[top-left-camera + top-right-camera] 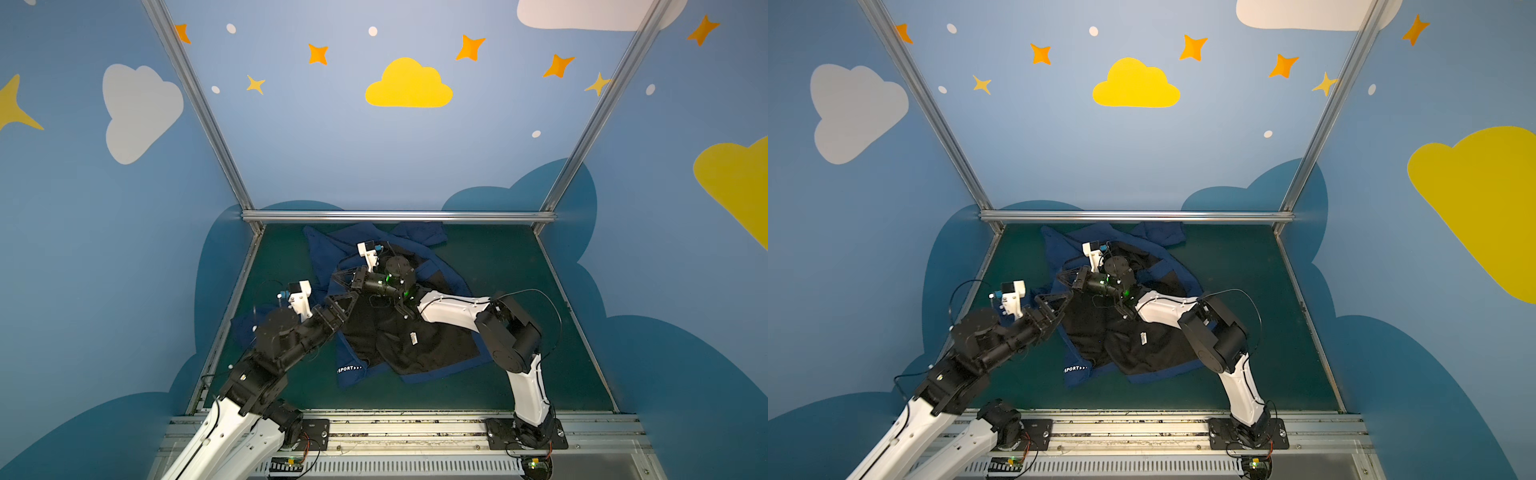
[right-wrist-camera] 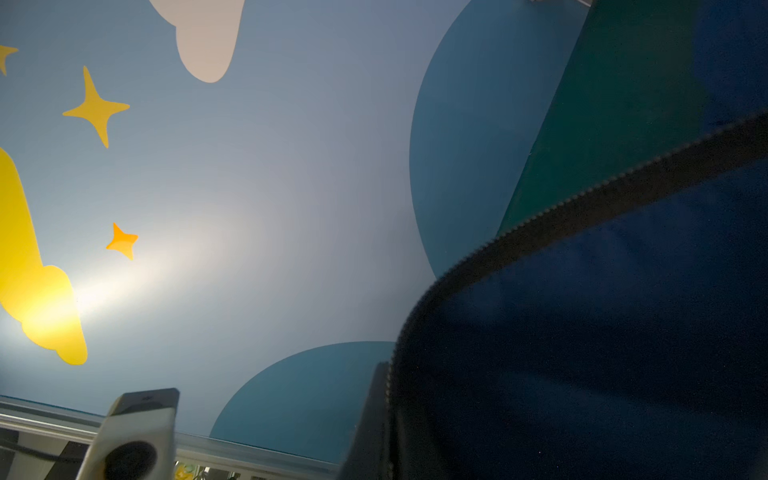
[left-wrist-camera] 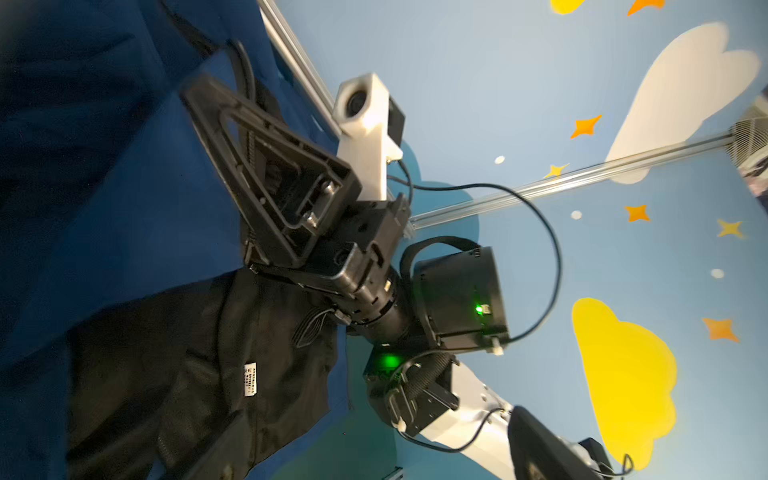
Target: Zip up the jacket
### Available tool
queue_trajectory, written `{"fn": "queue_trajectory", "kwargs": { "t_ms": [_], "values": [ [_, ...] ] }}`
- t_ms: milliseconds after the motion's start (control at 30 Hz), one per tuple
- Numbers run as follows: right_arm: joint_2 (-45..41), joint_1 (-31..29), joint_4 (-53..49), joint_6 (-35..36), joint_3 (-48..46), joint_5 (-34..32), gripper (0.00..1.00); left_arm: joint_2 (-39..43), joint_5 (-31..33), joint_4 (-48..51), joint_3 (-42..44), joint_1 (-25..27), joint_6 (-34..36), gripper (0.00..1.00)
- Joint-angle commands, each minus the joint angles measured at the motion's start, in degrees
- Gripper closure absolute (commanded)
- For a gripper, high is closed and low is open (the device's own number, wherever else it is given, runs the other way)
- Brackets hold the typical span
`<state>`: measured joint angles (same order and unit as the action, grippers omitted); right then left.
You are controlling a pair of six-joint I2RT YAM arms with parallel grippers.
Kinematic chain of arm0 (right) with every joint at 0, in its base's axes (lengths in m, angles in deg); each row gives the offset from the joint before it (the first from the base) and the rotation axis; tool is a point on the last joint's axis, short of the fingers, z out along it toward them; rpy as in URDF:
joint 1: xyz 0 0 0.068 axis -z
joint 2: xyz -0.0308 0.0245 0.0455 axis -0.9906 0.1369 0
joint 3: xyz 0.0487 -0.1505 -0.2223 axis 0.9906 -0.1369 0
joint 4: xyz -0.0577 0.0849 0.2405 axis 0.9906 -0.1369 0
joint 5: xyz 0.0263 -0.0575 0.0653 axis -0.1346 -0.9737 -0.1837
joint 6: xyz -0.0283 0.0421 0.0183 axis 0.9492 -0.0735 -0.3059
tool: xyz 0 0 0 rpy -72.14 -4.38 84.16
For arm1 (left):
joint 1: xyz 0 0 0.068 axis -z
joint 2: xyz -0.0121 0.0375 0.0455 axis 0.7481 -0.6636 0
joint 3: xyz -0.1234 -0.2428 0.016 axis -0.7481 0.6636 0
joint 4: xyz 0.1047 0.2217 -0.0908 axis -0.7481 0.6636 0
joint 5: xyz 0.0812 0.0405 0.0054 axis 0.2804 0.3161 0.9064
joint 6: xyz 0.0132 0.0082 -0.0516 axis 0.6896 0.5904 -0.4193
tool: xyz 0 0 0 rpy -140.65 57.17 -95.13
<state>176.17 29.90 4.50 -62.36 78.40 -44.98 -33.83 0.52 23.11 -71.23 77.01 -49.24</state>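
Looking at both top views, the jacket (image 1: 432, 349) lies opened out on the green surface (image 1: 498, 270), black lining up, spread under and behind both tools. It's not zipped at all, so we're at the start, gathering the two front edges.

Right tool (image 1: 336, 276) is closed down, and from its wrist cam it looks pinched on the toothed zip edge (image 2: 582, 195), which rises off beside its finger. I can't see the slider or the pin end anywhere.

Left tool (image 1: 351, 296) is spread wide and empty, tips just short of the right tool's tips, a bit to the base side of them, hovering over the jacket's blue border.

What the next move turns on, imo: the front edge runs lengthwise from the right tool's pinch, back under the left tool, and on to the hem by the SPORT lettering (image 1: 347, 369). That line crosses the left tool's pointing direction, so its fingers straddle the edge w/o much wrist turn. Left arm is clearly nearer the free stretch, so I'd drop it straight down onto the edge below its tips. Risk is grabbing lining along w/ the zip tape.
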Motion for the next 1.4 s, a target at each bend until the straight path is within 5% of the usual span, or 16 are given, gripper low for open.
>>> {"fn": "queue_trajectory", "kwargs": {
  "t_ms": [0, 367, 700, 1367],
  "values": [
    [-0.83, 0.23, 3.92, -0.91, -0.39, 0.93, 1.00, -4.15, -3.19, -10.30, -1.42, 0.29, 0.64, 0.04],
    [-1.58, 0.99, 4.81, -1.47, -0.53, 2.28, 1.00, -1.25, 9.42, -19.94, 10.25, -0.60, -6.95, 0.08],
    [-1.92, 1.68, 5.50, -2.73, -1.98, 4.44, 1.00, -1.24, 10.13, -28.83, 17.71, -4.20, -13.37, 0.12],
    [-4.77, 2.66, 6.50, -2.77, -5.27, 4.16, 1.00, -3.34, 12.40, -29.93, 19.29, -5.33, -15.31, 0.45]
  ]
}}
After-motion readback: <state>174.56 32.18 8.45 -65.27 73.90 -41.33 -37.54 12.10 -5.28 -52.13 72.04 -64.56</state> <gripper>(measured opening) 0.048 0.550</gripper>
